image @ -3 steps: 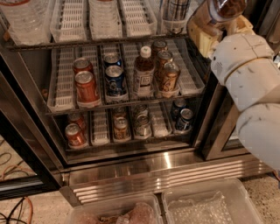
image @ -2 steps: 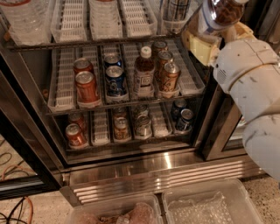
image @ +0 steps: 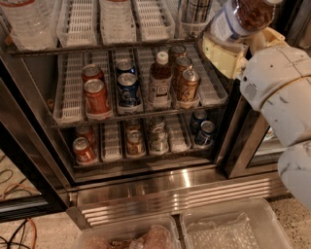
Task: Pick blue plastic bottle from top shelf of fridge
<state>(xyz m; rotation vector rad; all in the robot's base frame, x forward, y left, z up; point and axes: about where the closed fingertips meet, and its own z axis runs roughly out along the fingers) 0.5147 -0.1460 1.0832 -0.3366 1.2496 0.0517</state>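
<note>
The blue plastic bottle (image: 239, 16), clear with a pale blue-white label and brownish contents, is tilted at the top right, in front of the fridge's right edge. My gripper (image: 222, 52), with cream-coloured fingers on a white arm, is closed around its lower part and holds it off the shelf. The top shelf (image: 146, 22), with white slotted lane trays, runs along the top of the view to the left of the bottle. The fridge (image: 165, 187) stands open, with a ribbed steel base.
A clear ribbed water bottle (image: 25, 20) and a dark can (image: 197, 9) stand on the top shelf. The middle shelf holds red cans (image: 96, 96), blue cans (image: 128, 90), a brown white-capped bottle (image: 159, 80) and brown cans (image: 187, 83). Clear bins (image: 233, 228) sit on the floor.
The gripper with the bottle has shifted slightly down and to the left, so more of the bottle shows. The cans on the shelves have not moved.
</note>
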